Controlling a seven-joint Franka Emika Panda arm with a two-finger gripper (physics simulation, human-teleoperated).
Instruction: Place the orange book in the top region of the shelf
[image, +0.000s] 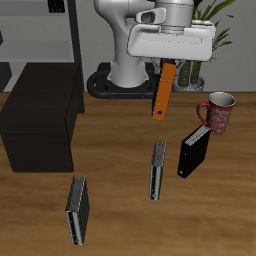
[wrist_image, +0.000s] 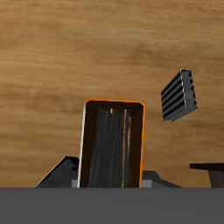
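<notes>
We have the book (image: 164, 93) pinched in the hand (image: 171, 64) and lifted clear of the worktop (image: 120, 150), hanging near the mug (image: 217, 112). What remains is the carry across to the shelf (image: 42, 113), well apart, and setting the book on its flat top

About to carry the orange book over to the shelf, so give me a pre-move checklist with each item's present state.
1. Orange book held in the gripper: ok, it hangs from the gripper.
2. Book lifted off the table: ok, it hangs above the wood.
3. Grip firmness: cannot tell, the finger contact is hidden.
4. Top of the shelf free: ok, nothing lies on it.
5. Book over the shelf: not ok, it hangs off to the side.
6. Clearance from the red mug and black book: ok, both sit apart.
</notes>
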